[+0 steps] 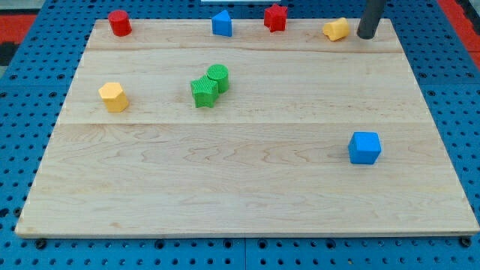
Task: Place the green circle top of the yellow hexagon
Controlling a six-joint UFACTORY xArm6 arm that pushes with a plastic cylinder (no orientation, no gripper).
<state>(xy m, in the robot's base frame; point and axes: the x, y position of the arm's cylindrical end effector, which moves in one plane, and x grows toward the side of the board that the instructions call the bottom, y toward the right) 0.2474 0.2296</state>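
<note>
The green circle [218,76] sits in the board's upper middle, touching a green star-like block [203,91] at its lower left. The yellow hexagon [113,97] lies at the left, well apart from the green circle. My tip [367,34] is at the view's top right, on the board's far edge, just right of a yellow block [337,29] and far from the green circle.
A red cylinder [119,22] stands at the top left corner. A blue block [221,23] and a red star-like block [275,17] sit along the top edge. A blue cube [364,148] lies at the right. The wooden board [247,195] rests on a blue pegboard.
</note>
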